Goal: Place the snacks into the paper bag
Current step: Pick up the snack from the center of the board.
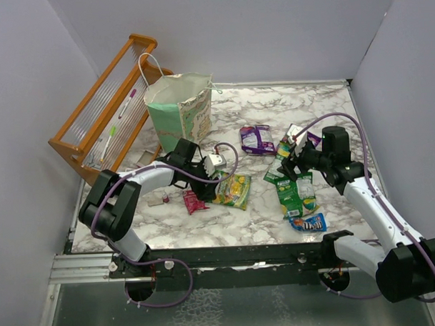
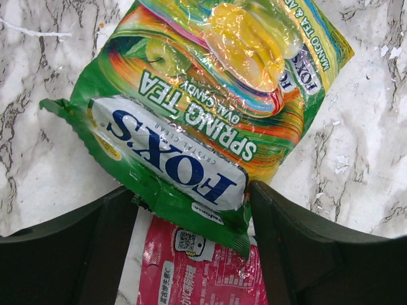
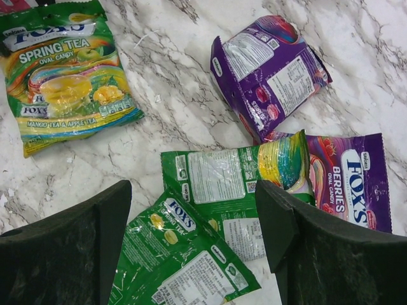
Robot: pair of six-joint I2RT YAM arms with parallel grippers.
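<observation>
— Where the marble surface (image 1: pixel 234 227) meets the arm bases, what lies nearest?

— A blue packet (image 1: pixel 309 222), flat, on the right side. Just beyond it, two green packets (image 3: pixel 216 184) overlap each other.

— And the right end effector (image 3: pixel 193 187)?

— It hovers over those green packets with its jaws spread wide and nothing in them.

— The other arm?

— The left end effector (image 2: pixel 187 185) is low over the middle of the surface, jaws wide apart. The top edge of a yellow-green Spring Tea packet (image 2: pixel 191 114) lies between its fingers, overlapping a red packet (image 2: pixel 197 267). I cannot tell whether the fingers touch it. It lies flat, not lifted.

— Further out?

— A crumpled purple packet (image 3: pixel 267 70), and a purple Berries packet (image 3: pixel 350 178) lying against the green ones.

— Where is the paper bag (image 1: pixel 178 111)?

— Upright at the far left of the surface, mouth open, well apart from every packet I have named. I cannot see inside it. An orange wooden rack (image 1: pixel 101 110) stands tilted just to its left, by the wall.
</observation>
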